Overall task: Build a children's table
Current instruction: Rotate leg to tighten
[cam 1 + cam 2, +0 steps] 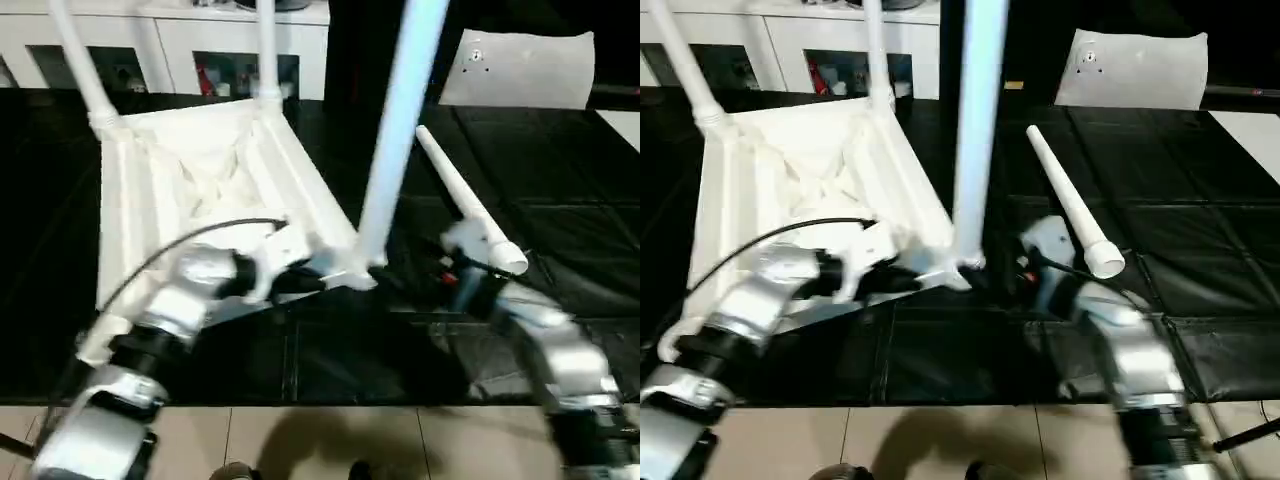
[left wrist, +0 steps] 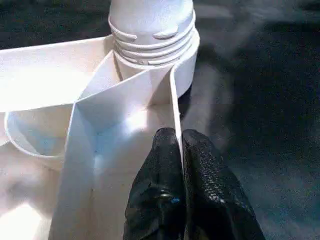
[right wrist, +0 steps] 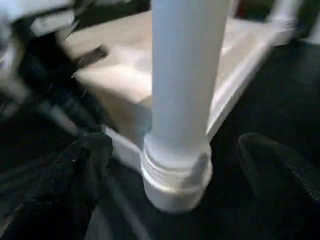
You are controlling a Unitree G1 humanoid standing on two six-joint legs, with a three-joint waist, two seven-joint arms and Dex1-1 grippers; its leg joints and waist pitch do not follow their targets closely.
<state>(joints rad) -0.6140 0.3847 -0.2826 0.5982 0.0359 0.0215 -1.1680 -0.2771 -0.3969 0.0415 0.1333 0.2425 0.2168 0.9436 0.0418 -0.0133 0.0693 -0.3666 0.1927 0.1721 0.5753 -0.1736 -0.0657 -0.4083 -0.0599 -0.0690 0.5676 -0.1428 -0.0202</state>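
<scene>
Left wrist view: my left pincer (image 2: 181,145) is pinched narrow on a thin rib of the upside-down tabletop (image 1: 190,170), lying on the black-covered work table (image 1: 560,230). My right pincer (image 3: 172,150) gapes wide around the near corner leg (image 3: 185,75), which stands in its socket. Hollow plastic, probably light, stiff and slippery, so I'd grip this leg low, near its threaded collar. A spare leg (image 1: 1072,215) lies beside it.
</scene>
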